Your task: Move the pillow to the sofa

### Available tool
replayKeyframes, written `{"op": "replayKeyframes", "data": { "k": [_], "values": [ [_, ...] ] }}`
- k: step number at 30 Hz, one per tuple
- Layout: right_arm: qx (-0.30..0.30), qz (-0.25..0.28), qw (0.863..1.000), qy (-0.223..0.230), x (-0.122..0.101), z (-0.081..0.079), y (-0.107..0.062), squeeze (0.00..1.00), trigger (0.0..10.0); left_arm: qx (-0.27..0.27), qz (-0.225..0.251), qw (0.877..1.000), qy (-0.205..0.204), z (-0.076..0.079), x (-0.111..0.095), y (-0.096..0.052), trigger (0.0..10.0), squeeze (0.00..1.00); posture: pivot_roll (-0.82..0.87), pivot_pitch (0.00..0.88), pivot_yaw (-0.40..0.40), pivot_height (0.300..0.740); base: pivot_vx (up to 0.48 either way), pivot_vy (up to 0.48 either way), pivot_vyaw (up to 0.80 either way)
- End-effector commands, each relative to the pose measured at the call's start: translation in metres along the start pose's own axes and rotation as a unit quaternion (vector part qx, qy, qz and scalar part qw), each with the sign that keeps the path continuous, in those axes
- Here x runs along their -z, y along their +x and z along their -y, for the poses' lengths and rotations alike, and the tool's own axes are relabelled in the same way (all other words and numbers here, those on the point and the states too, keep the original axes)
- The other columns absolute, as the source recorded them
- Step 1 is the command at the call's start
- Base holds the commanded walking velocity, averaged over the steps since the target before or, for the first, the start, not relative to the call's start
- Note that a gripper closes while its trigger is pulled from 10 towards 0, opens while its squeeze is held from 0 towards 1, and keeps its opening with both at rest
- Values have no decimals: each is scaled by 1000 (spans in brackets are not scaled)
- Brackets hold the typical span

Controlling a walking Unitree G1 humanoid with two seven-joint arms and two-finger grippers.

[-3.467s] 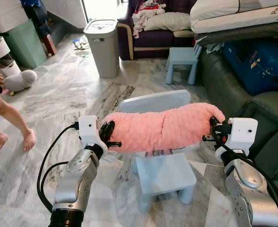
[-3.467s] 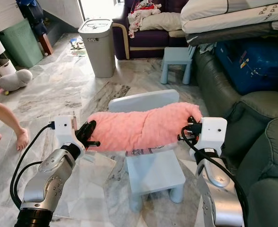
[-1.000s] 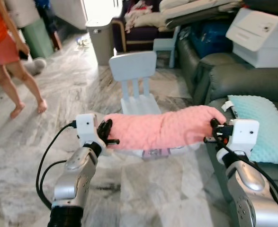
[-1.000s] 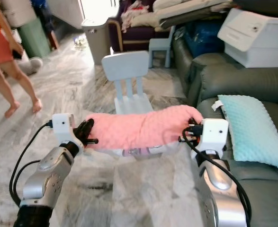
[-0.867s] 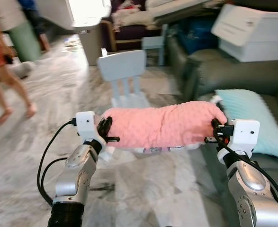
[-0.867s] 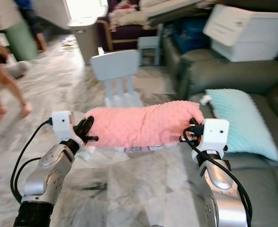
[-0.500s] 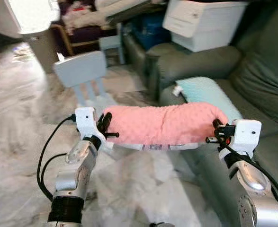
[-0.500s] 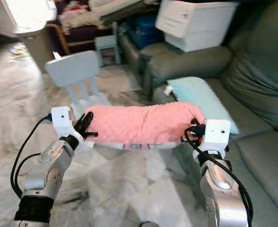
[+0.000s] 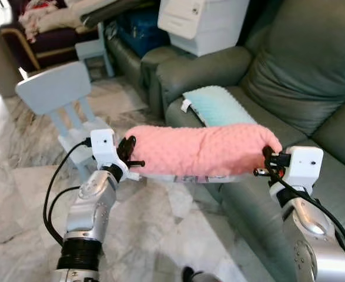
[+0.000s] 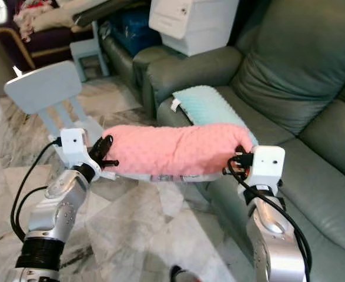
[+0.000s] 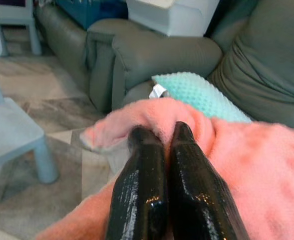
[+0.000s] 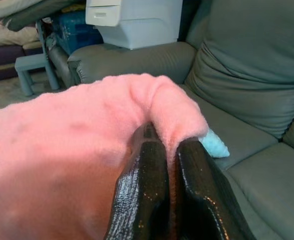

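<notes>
A long pink fleece pillow (image 9: 201,150) hangs stretched between my two grippers, level, in front of the grey-green sofa (image 9: 313,76). My left gripper (image 9: 129,158) is shut on the pillow's left end, its black fingers (image 11: 157,170) pinching a fold of pink fabric. On the pillow's right end my right gripper (image 9: 265,163) is shut, fingers (image 12: 162,185) pressed together on the fleece. The pillow's right half hangs above the front edge of the sofa seat (image 10: 313,176).
A mint-green pillow (image 9: 216,106) lies on the sofa seat by the armrest (image 9: 190,67). A white box (image 9: 201,20) sits on the armrest. A light blue child's chair (image 9: 57,100) stands on the marble floor (image 9: 19,194) to my left.
The camera has turned right, so the sofa now faces me and the blue chair has slid left. The pillow stays held the same way between both grippers.
</notes>
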State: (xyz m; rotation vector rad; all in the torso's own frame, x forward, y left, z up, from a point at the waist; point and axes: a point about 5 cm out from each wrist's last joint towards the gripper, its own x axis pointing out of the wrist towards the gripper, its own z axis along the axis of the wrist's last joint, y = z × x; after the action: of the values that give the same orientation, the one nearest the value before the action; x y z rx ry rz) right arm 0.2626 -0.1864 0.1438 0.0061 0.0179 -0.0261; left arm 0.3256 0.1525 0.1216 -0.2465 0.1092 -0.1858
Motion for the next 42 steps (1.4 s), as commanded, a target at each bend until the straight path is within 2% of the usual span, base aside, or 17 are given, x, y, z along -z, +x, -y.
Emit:
{"op": "replayKeyframes", "data": {
  "k": [1, 15, 27, 42],
  "values": [
    [8, 7, 1000, -3, -4, 3, 0, 0, 10000, 10, 11, 1000, -8, 3, -5, 3, 10000, 0, -237, 28, 70, 740, 0, 0, -800],
    [11, 4, 1000, 0, -3, 3, -1, 0, 10000, 0, -8, 1000, -13, -2, -5, 7, 10000, 0, -236, 34, 76, 740, 0, 0, -800],
    [10, 2, 1000, 2, -1, 2, -3, 0, 10000, 17, -23, 999, -18, 0, -2, 7, 10000, 0, -239, 36, 78, 740, 0, 0, -745],
    [8, 3, 1000, -3, -1, 0, -6, 0, 10000, 29, -42, 999, -15, 4, 2, 5, 10000, 0, -243, 41, 87, 740, 0, 480, 0]
  ]
}}
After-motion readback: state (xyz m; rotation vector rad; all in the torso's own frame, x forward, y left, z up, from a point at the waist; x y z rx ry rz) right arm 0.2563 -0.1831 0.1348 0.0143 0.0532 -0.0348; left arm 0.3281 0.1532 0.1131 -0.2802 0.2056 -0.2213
